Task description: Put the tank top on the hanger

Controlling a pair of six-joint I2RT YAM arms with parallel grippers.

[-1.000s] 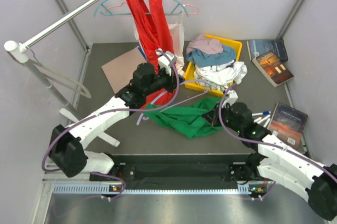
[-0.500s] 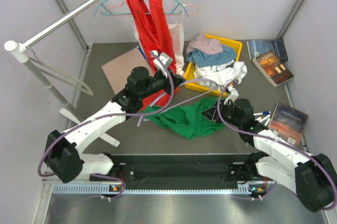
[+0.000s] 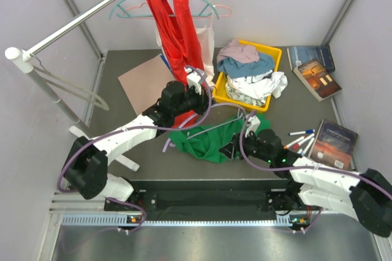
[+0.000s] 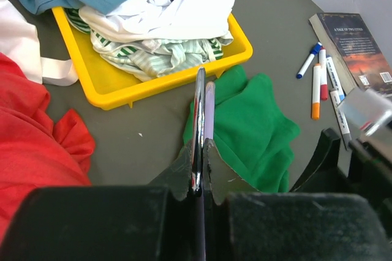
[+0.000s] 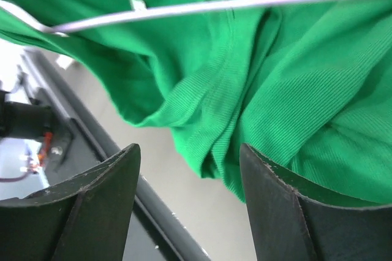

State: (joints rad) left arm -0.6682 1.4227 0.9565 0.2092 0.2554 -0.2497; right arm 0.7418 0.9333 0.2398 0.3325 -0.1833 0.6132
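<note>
The green tank top (image 3: 205,141) lies crumpled on the table in front of the yellow bin. My left gripper (image 3: 197,94) is above its far edge and is shut on the thin lavender hanger (image 4: 209,111), whose bar runs straight out between the jaws. In the right wrist view that hanger (image 5: 214,5) crosses above the tank top (image 5: 257,83). My right gripper (image 5: 190,154) is open at the top's near right edge. A folded ribbed hem lies just ahead of the fingers, and nothing is gripped.
A yellow bin (image 3: 218,89) of clothes stands behind the top. A red tank top (image 3: 174,28) hangs on a teal hanger from the rack bar (image 3: 92,10). Markers (image 3: 300,138) and books (image 3: 335,141) lie on the right, and a cardboard sheet (image 3: 144,77) on the left.
My right gripper has opened, let go of the green top and moved left toward its near edge. The left gripper stayed shut on the hanger, shifting only slightly.
</note>
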